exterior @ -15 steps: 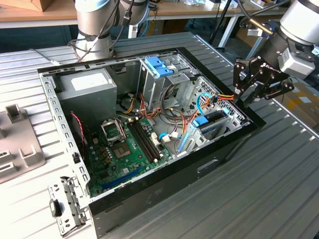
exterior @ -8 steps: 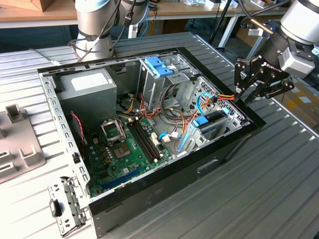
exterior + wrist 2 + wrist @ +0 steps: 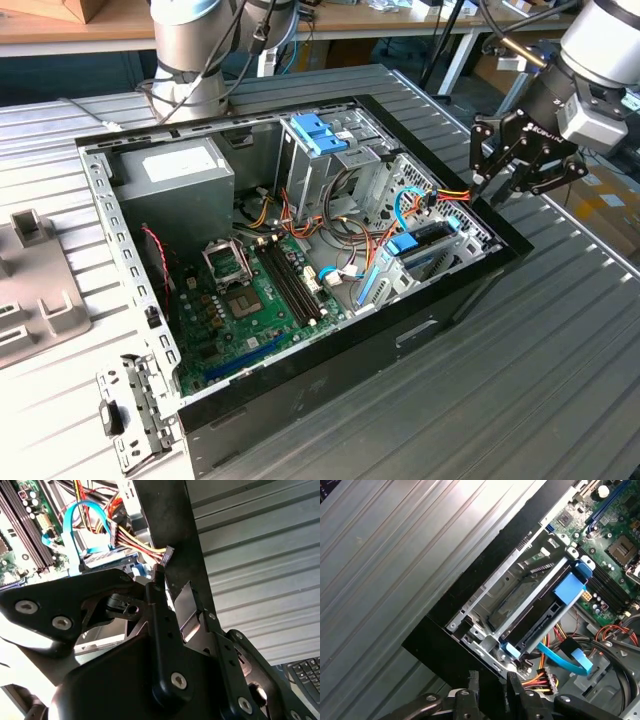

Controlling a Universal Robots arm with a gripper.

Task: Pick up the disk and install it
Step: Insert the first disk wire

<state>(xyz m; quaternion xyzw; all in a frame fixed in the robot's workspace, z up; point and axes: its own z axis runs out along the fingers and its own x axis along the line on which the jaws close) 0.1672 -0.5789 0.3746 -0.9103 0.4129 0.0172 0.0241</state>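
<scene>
Disk (image 3: 540,607) sits in the drive bay (image 3: 485,615) at the front corner of the open PC case (image 3: 460,290), just inside the case's black wall. The first wrist view shows it best — dark body in its light-blue carrier, with the brighter blue end tab (image 3: 568,587) toward the motherboard (image 3: 615,525) and the other end toward the connector corner by the wall. Long axis runs along the bay rails, roughly parallel to the case wall.

The exterior view shows the same disk (image 3: 420,250) mostly as a blue tab and dark edge among the cables, lying low in the bay and slightly tilted.

Gripper (image 3: 500,185) hangs over the case's rim, beside the bay and above the loose power plug (image 3: 455,196) on red/yellow/black wires. In the exterior view it has nothing in its grasp.

In the second wrist view, the fingers (image 3: 159,587) appear drawn close together, with only a narrow gap, right next to that plug (image 3: 167,555). The blue data cable (image 3: 87,530) loops beside the bay there. In the first wrist view, the fingertips (image 3: 472,680) sit near the case wall, short of the disk and not touching it.
</scene>
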